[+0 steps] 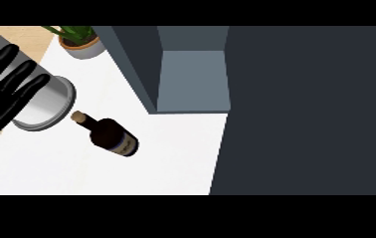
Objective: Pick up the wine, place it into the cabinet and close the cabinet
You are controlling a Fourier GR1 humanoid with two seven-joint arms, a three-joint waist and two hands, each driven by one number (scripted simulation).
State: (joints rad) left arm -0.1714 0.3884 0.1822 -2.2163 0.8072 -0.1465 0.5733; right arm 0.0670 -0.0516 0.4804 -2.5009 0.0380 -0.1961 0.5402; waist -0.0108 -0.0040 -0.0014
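Observation:
A dark wine bottle [112, 136] with a cork top stands on the white counter [88, 172], left of centre. The cabinet [192, 77] is open at the top middle, its grey-blue inside showing, and its wide dark door [301, 112] fills the right side. My left hand [18, 85] shows at the left edge, open with fingers straight, up and left of the bottle and apart from it. The right hand does not show.
A round metal pot [47, 105] sits beside my left hand, just left of the bottle's cork. A potted plant [79, 42] stands at the back left. The counter's right edge runs under the dark door.

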